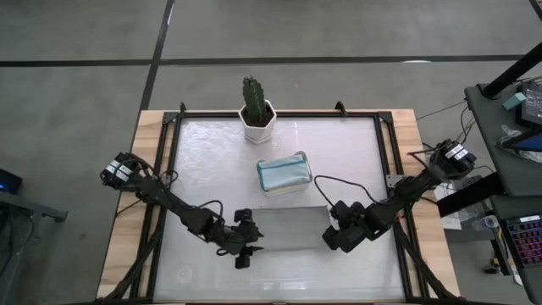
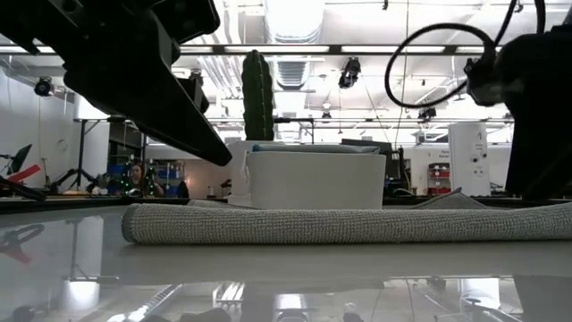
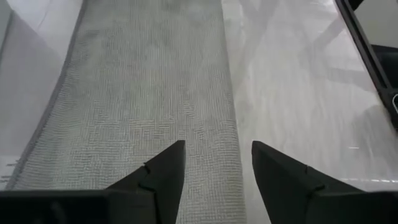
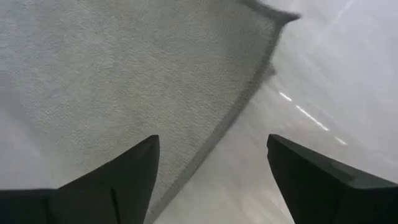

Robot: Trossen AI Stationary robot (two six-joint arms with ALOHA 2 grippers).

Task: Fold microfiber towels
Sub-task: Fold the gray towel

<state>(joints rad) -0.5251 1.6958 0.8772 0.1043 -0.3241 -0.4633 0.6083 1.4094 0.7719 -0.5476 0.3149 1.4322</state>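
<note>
Beside grey towel [image 1: 290,225], both pincers [image 1: 243,259] [image 1: 332,241] gape.

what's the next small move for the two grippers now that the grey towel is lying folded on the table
Probably bring the right gripper in to the towel's right end and close it there, keeping the left about where it is. The left gripper and right gripper stand open at opposite ends of the grey towel, holding nothing, and it lies flat, folded.

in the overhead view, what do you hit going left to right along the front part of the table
left gripper → grey towel lying flat → right gripper. Both grippers are open, one at each end of the towel.
</note>
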